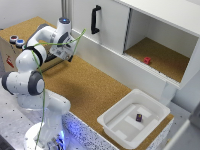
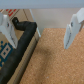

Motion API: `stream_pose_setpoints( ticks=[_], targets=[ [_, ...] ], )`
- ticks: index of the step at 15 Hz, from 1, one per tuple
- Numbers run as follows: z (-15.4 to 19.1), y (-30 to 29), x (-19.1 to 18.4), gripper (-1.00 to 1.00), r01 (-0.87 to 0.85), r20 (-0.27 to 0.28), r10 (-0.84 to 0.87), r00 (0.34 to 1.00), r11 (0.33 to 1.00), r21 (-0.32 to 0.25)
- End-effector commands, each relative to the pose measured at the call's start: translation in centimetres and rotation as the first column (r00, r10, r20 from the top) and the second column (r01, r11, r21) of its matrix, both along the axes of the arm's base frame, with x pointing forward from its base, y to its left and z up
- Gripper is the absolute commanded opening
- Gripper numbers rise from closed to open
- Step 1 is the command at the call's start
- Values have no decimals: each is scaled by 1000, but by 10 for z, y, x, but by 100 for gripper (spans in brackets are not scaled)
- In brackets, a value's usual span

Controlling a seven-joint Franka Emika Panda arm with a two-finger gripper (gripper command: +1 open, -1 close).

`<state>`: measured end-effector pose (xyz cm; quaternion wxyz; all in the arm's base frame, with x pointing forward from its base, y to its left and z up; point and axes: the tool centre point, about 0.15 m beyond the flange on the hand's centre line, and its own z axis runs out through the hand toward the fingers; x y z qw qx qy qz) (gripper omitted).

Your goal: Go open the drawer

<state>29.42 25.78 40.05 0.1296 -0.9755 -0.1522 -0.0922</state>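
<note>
The drawer (image 1: 8, 52) is a raised light-wood box at the exterior view's left edge, with round coloured buttons (image 1: 16, 40) on top and a small red mark (image 1: 9, 62) on its front. The arm partly hides it. My gripper (image 1: 71, 56) hangs over the cork counter just to the exterior view's right of the box, pointing down. In the wrist view the gripper (image 2: 40, 31) is open, its white fingers (image 2: 74, 29) wide apart with nothing between them. The drawer's wood side with a dark edge (image 2: 22, 47) lies beside one finger.
A cork counter (image 1: 95, 85) runs across the scene. Behind it stands a white cabinet with a black handle (image 1: 95, 19) and an open compartment holding a red cube (image 1: 147, 60). A white tub (image 1: 116, 120) with a small dark cube (image 1: 139, 117) sits at the front right.
</note>
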Motion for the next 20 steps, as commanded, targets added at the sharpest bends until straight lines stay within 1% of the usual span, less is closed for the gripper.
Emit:
stream_pose_setpoints(
  ticks=[1, 5, 6, 7, 12, 16, 17, 20],
  targets=[
    [-30, 39, 15, 100, -14, -39, 15, 999, 999, 36],
    [-40, 58, 26, 100, -67, -73, 69, 995, 997, 41],
    [-44, 60, 27, 100, -61, -84, 66, 994, 996, 61],
    [-48, 63, 28, 100, -66, -88, 71, 994, 996, 53],
    [-61, 78, 26, 100, -92, -100, 98, 990, 994, 65],
    [-65, 90, 35, 100, -94, -80, 100, 992, 993, 65],
    [-65, 93, 38, 100, -92, -77, 96, 992, 994, 58],
    [-73, 99, 44, 100, -56, -95, 65, 993, 994, 94]
  ],
)
